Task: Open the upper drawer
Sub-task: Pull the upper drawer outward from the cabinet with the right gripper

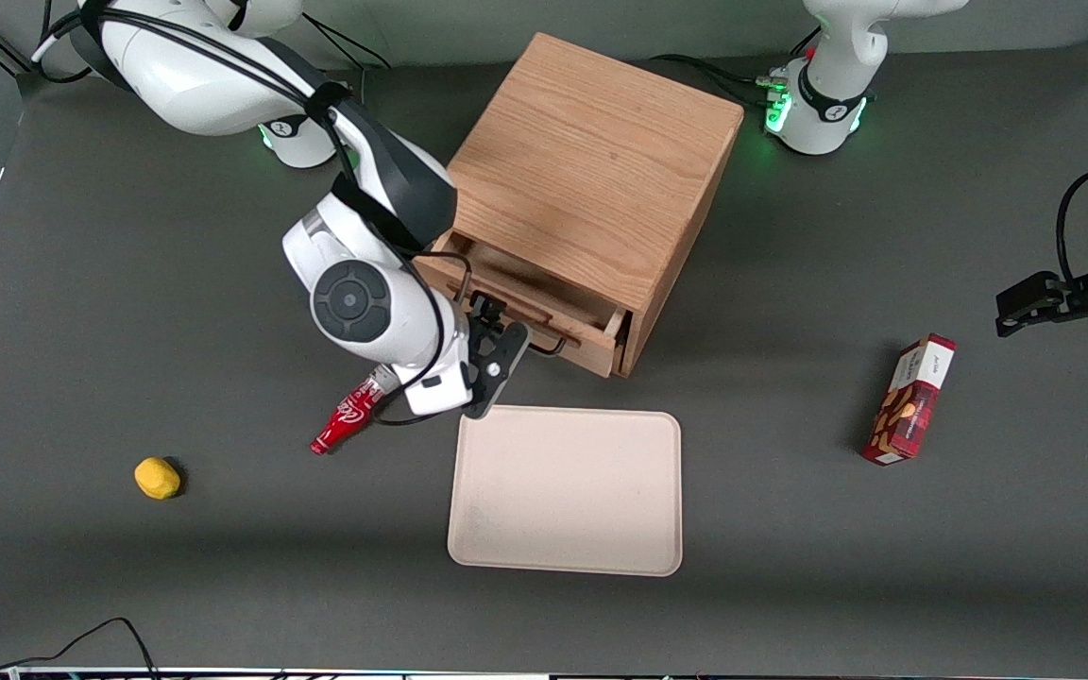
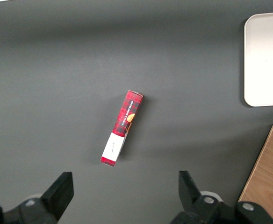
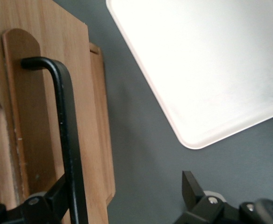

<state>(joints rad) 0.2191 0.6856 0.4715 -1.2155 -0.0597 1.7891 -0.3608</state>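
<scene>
1 upper drawer [image 1: 544, 307] ajar | 1 end effector [image 1: 497, 364] at handle [image 3: 66, 130] | 1 tray [image 1: 568, 491]

Gripper [image 1: 499, 332] spread around the handle [image 3: 64, 130] of the partly open upper drawer [image 1: 553, 316], tray [image 1: 568, 491] close at 6 o'clock, red bottle [image 1: 346, 422] at 8 o'clock, cabinet corner [image 1: 771, 378] at 3 o'clock

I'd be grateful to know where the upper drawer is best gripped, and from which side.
Grip the upper drawer by its thin black bar handle, coming from in front of the drawer: the bar stands off the wood. The gripper is there, fingers open astride it.
</scene>
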